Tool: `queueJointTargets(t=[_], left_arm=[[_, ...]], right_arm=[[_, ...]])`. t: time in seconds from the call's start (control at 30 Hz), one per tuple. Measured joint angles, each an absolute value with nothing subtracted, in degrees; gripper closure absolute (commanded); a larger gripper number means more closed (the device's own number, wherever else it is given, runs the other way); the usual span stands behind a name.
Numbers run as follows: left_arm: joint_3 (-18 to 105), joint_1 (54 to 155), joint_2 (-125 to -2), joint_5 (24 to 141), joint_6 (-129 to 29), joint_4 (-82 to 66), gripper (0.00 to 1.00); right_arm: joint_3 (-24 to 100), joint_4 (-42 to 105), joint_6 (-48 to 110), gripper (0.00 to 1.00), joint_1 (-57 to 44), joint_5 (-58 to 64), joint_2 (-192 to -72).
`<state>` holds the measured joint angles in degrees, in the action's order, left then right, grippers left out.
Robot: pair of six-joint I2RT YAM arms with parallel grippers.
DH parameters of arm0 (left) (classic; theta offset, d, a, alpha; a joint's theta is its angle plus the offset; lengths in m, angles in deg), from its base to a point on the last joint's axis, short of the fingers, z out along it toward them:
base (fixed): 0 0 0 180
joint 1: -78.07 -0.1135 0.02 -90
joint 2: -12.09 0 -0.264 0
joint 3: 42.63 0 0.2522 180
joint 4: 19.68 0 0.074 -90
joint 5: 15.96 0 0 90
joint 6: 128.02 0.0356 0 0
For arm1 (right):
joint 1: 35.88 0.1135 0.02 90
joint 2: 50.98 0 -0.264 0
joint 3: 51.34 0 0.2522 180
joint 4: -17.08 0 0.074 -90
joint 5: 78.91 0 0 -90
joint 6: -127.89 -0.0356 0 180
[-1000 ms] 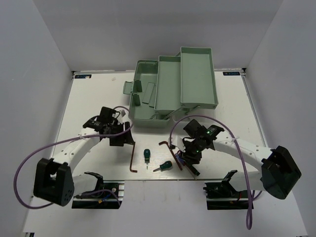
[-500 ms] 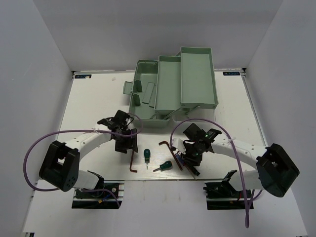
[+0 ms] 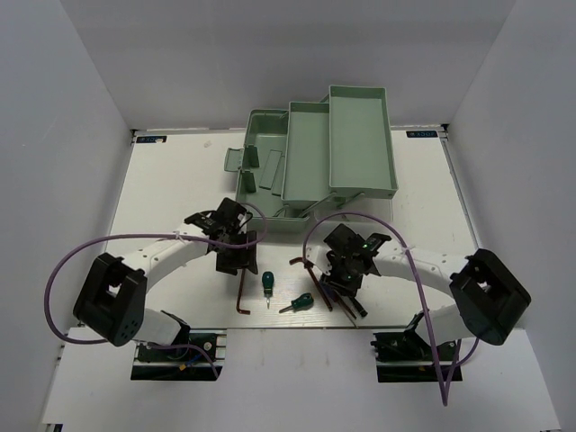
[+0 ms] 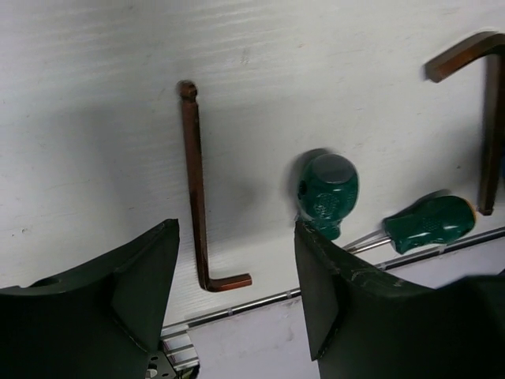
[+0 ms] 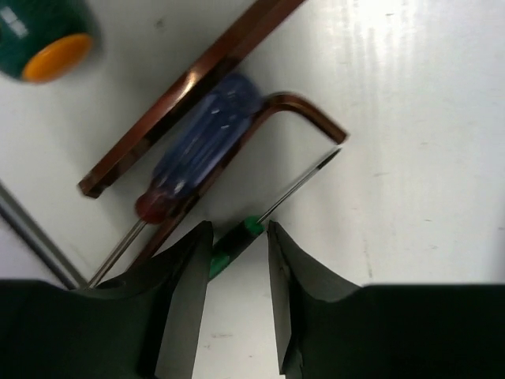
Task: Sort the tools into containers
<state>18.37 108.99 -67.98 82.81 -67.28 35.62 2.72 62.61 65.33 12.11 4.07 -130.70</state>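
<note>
In the left wrist view a reddish-brown hex key (image 4: 193,181) lies flat on the table, its short leg between the wide-open fingers of my left gripper (image 4: 237,237). A stubby green screwdriver (image 4: 327,193) sits just past the right finger and a second one (image 4: 430,225) beyond it. My right gripper (image 5: 238,229) stands open, its jaws narrowly either side of the black-and-green handle of a thin precision screwdriver (image 5: 300,181). The blue-handled screwdriver (image 5: 201,134) lies between two hex keys (image 5: 300,106). The sage-green toolbox (image 3: 360,135) stands open at the back.
The table's front edge with its metal rail (image 4: 260,304) runs close in front of the tools. A green screwdriver with an orange end (image 5: 43,39) lies left of the right gripper. Purple cables loop from both arms. White walls enclose the table.
The left arm has swung right and forward, bringing its gripper over the lone hex key. The right gripper has shifted slightly left and its jaws have narrowed a little.
</note>
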Motion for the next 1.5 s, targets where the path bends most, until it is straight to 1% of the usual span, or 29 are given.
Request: queueJointTargets(t=[0.07, 0.13, 0.17, 0.2, 0.23, 0.27, 0.47, 0.6, 0.7, 0.87, 0.97, 1.0, 1.07, 1.1, 1.23, 1.37, 1.5], left_arm=[[18.9, 109.3, -67.5, 82.7, -67.2, 35.3, 0.3], [19.3, 109.7, -66.6, 82.7, -67.1, 34.7, 0.3], [19.6, 109.8, -66.1, 82.7, -67.0, 34.5, 0.3], [19.9, 109.9, -65.6, 82.7, -67.0, 34.2, 0.3], [20.1, 109.9, -65.3, 82.7, -67.0, 33.9, 0.3], [20.3, 110.0, -65.0, 82.6, -67.0, 33.8, 0.3], [20.4, 110.1, -64.5, 82.4, -67.0, 32.7, 0.3], [20.4, 110.1, -63.6, 82.4, -66.9, 32.5, 0.3], [20.4, 110.1, -62.1, 82.4, -66.6, 32.2, 0.3], [20.4, 110.2, -59.8, 82.5, -65.9, 31.0, 0.3], [20.4, 110.4, -59.1, 83.3, -65.4, 29.7, 0.31], [20.4, 110.4, -58.9, 83.6, -65.4, 29.3, 0.34], [20.4, 110.5, -58.5, 83.9, -65.2, 28.8, 0.38], [20.4, 110.5, -58.3, 83.9, -65.1, 28.5, 0.43], [20.4, 110.5, -56.9, 83.6, -65.1, 28.3, 0.51], [20.4, 110.5, -53.3, 82.2, -65.6, 28.5, 0.53], [19.9, 110.5, -48.6, 80.2, -67.1, 28.8, 0.54]], right_arm=[[3.2, 61.9, 64.7, 0.67, 12.2, 5.8, -131.4], [3.5, 61.4, 63.8, 0.77, 12.2, 7.1, -131.8], [3.5, 61.3, 63.5, 0.88, 12.2, 7.3, -131.9], [3.5, 61.1, 63.3, 0.93, 12.2, 7.5, -131.9], [3.6, 61.1, 62.9, 0.98, 12.2, 7.6, -131.9], [3.6, 61.0, 62.6, 1.0, 12.2, 7.7, -132.0], [4.5, 62.8, 62.5, 1.0, 11.7, 6.3, -132.2], [7.8, 66.9, 63.1, 1.0, 11.4, 3.9, -132.2], [12.5, 68.8, 63.9, 1.0, 11.0, 2.6, -131.1], [25.4, 71.9, 64.2, 1.0, 10.2, -0.8, -129.8], [31.6, 71.9, 63.8, 1.0, 10.1, -5.0, -129.9], [33.4, 72.2, 63.5, 1.0, 10.1, -6.8, -130.2], [38.3, 72.6, 62.1, 1.0, 10.1, -10.7, -132.4], [41.0, 72.2, 61.2, 1.0, 10.1, -12.4, -134.2], [50.1, 67.9, 54.9, 1.0, 10.0, -18.4, -141.9], [60.8, 63.1, 46.6, 1.0, 9.8, -21.8, -151.1], [69.3, 59.4, 42.0, 1.0, 9.5, -20.0, -158.0]])
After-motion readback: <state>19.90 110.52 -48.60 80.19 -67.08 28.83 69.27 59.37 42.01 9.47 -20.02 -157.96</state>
